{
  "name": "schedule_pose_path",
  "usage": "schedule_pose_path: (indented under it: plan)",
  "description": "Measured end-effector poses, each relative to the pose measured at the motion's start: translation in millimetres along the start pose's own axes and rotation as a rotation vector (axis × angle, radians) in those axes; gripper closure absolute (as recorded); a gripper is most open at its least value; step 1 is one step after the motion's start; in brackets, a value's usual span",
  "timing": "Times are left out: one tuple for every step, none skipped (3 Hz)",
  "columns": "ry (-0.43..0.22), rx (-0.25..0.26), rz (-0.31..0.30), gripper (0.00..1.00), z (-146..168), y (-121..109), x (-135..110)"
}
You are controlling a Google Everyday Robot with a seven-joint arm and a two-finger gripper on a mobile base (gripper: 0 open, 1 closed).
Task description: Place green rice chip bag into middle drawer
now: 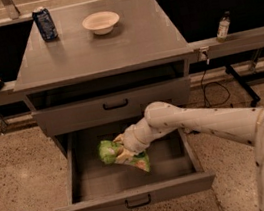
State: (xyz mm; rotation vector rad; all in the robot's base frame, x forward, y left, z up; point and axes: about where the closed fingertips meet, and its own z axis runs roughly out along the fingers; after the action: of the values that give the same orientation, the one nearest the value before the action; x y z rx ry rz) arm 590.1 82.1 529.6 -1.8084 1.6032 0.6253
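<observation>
The green rice chip bag (pixel 120 154), crinkled light green with white and orange print, is inside the open middle drawer (pixel 135 196), the grey cabinet's lowest drawer with a small black bar handle. My gripper (pixel 122 148) reaches down into the drawer from the right and is opening at the bag's upper end. The bag is low over the drawer floor; I cannot tell if it touches. The white arm (pixel 200 121) crosses the drawer's right side.
A blue can (pixel 45 23) and a white bowl (pixel 101 22) stand on the cabinet top (pixel 101 47). The taller-fronted drawer (pixel 116 105) above is closed. A bottle (pixel 222 25) stands on the right rail. A black cable lies on the floor at the lower left.
</observation>
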Motion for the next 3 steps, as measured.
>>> schedule_pose_path:
  plan:
    - [0.012, -0.011, -0.054, 0.50, 28.8, -6.4, -3.5]
    - [0.012, -0.013, -0.055, 0.26, 29.9, -6.0, -4.4]
    - [0.011, -0.015, -0.062, 0.00, 29.8, -5.3, -4.9]
